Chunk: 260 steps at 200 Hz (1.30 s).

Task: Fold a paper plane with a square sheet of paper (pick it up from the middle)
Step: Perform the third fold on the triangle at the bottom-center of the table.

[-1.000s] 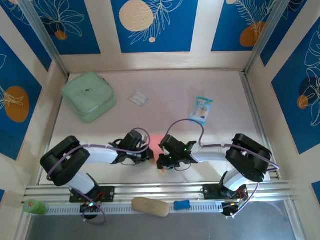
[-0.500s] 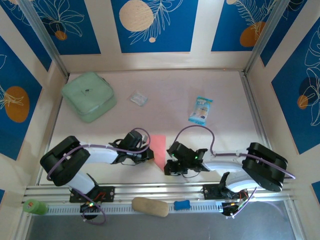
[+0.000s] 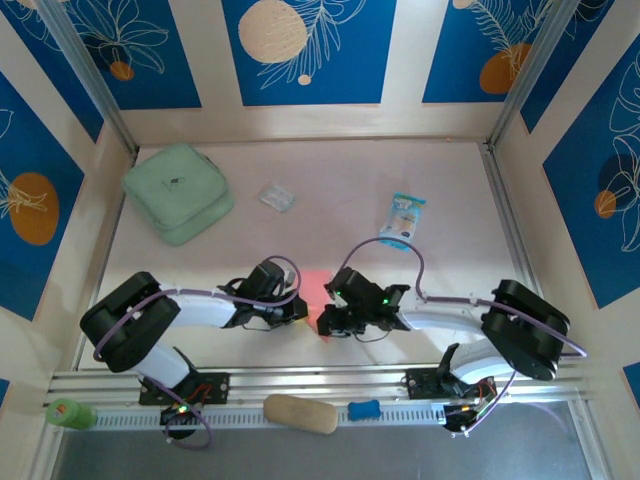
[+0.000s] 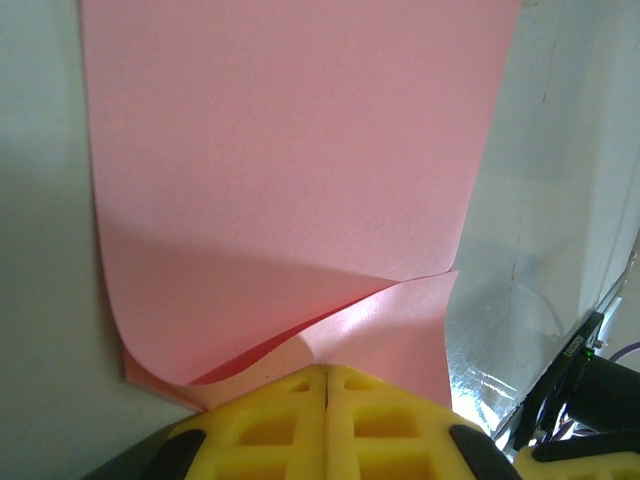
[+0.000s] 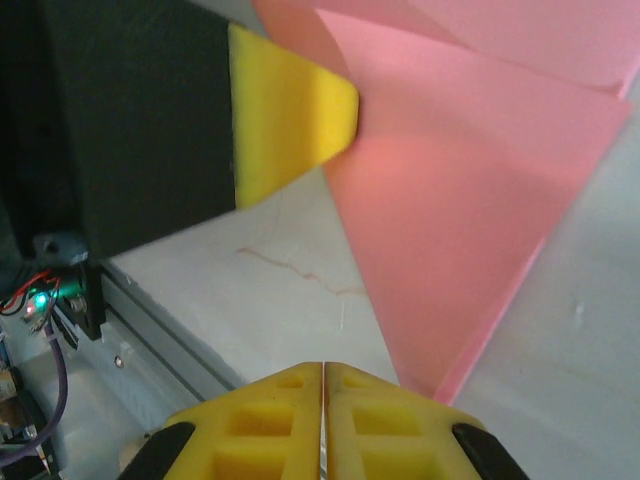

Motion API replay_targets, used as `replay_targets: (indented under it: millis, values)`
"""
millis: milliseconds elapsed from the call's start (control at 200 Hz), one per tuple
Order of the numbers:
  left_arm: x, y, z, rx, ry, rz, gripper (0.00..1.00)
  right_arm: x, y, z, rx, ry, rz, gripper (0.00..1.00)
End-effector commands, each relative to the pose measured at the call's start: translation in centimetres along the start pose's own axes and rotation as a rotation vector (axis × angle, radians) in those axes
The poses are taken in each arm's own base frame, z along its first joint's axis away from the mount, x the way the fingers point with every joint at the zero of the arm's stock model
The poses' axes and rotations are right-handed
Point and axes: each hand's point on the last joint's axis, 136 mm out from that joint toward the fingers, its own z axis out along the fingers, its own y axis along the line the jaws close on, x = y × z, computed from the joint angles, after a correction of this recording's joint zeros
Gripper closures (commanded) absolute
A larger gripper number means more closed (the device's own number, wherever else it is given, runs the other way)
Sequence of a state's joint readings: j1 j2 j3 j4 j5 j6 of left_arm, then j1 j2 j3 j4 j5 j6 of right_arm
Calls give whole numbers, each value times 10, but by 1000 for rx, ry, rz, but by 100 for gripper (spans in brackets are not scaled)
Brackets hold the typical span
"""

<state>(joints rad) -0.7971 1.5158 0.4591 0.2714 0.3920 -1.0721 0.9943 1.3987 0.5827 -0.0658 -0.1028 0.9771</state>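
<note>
The pale tabletop point(image 3: 340, 170) carries everything. The biggest thing on it, the mint-green pouch point(image 3: 178, 192), lies well beyond the left pincer point(image 4: 326, 378) and off to its left; it is shut, so I cannot tell what it holds. The square sheet of paper point(image 4: 290, 150) lies just ahead of that pincer, whose yellow pads are pressed together on the sheet's near edge, which curls up where it is nipped. The right pincer point(image 5: 323, 375) is closed on nothing, with the sheet's pointed corner just beside its tips. To my eye the danger is a tug from that edge grip: thin paper could tear, crumple or slide out, spoiling a clean crease. Far past the right pincer lies the sealed blue-and-white snack packet point(image 3: 403, 219). Beyond the left one, smallest, is the clear wrapper point(image 3: 277, 196).
</note>
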Motion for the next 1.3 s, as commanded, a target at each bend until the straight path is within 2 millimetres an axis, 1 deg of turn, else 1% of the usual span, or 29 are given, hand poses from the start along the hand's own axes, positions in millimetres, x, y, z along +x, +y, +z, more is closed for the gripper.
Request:
replay_targets:
  millis: [0, 40, 95, 155, 215, 280, 365, 535, 690, 895, 965, 1045, 1100, 1170, 1230, 1295]
  values:
    - [3, 14, 2, -65, 3, -13, 100, -12, 16, 6, -31, 8, -18, 91]
    - [3, 14, 2, -65, 3, -13, 100, -15, 17, 9, -24, 14, -17, 92]
    - [3, 15, 2, -66, 3, -13, 100, -16, 13, 16, -1, 22, -9, 92]
    - [3, 14, 2, -64, 3, -12, 100, -15, 3, 24, 22, 34, 12, 92]
    - [3, 13, 2, -61, 5, -10, 100, -10, -11, 32, 55, 55, 44, 92]
    - [3, 13, 2, -62, 8, -7, 100, 1, -23, 36, 66, 78, 67, 92]
    - [3, 13, 2, -63, 7, -5, 100, 14, -35, 34, 67, 86, 95, 92]
    - [2, 13, 3, -68, 5, -2, 100, 33, -43, 26, 31, 109, 111, 92]
    - [1, 15, 3, -71, -2, -10, 100, 39, -45, 18, 15, 100, 112, 92]
    - [1, 15, 3, -70, -3, -10, 100, 51, -58, 11, 29, 109, 136, 92]
    - [2, 15, 2, -68, -4, -12, 100, 50, -53, 6, 16, 103, 132, 92]
    - [1, 14, 2, -62, -7, -13, 100, 43, -38, -2, -21, 72, 121, 92]
    - [2, 14, 2, -61, -5, -12, 100, 35, -23, -9, -57, 48, 94, 92]
    - [2, 14, 2, -61, -7, -12, 100, 24, -11, -17, -62, 18, 63, 92]
    - [1, 14, 2, -60, -9, -15, 100, 15, -3, -19, -69, 1, 47, 92]
    - [2, 14, 2, -58, -7, -16, 100, 5, 1, -18, -74, -5, 49, 92]
